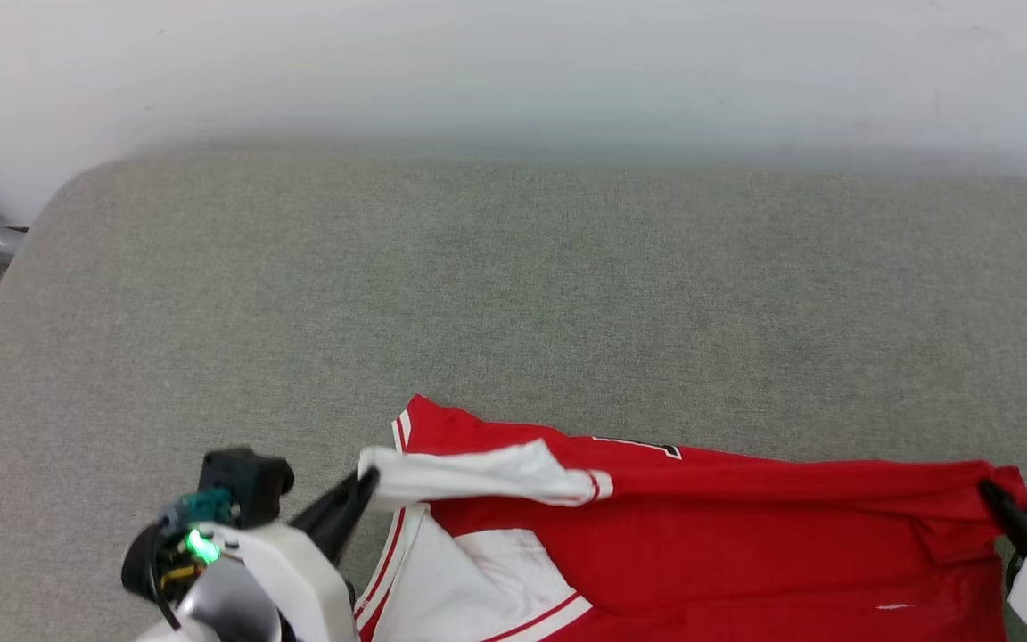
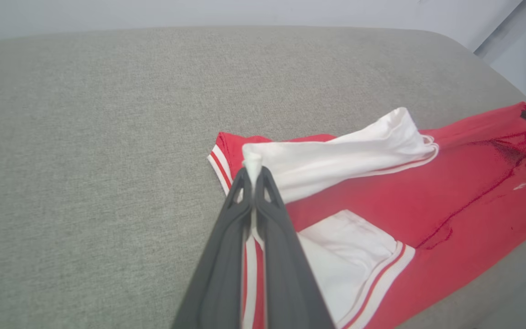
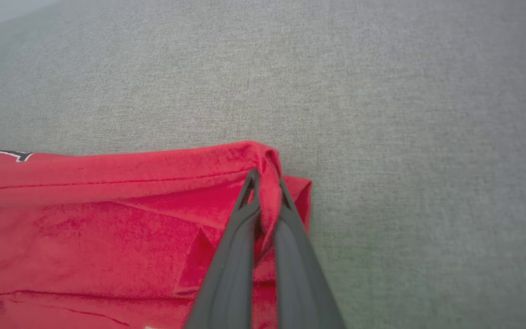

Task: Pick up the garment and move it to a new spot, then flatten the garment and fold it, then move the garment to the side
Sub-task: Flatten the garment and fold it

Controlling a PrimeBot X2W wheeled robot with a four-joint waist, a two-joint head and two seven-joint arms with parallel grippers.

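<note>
We have the shirt (image 1: 745,544) lying low on the bench (image 1: 513,285), from about 6 to 4 o'clock in the head view, mostly red side up, with a sliver of black-and-white lettering at its far edge. Our left hand (image 1: 369,481), at 7 o'clock, is closed on a small tuft at the end of the white sleeve (image 1: 478,473), which is pulled across the red body. Our right hand (image 1: 993,492), at 4 o'clock, is closed on a bunched red fold at the opposite end. The stretch between the two hands looks lifted and fairly taut. The weak point is the left pinch: only a nub of cloth shows past the fingertips, so a firm pull towards 9 o'clock could slip it free and drop that end. On the right, the fold may hold more than one layer, though we cannot tell from here, and if so the shirt would land doubled instead of flat. The sleeve also lies twisted over the body, and spreading our hands could tighten that twist. The near hem runs out of view at 6 o'clock, so it might drag or snag on the bench edge as we lift.
</note>
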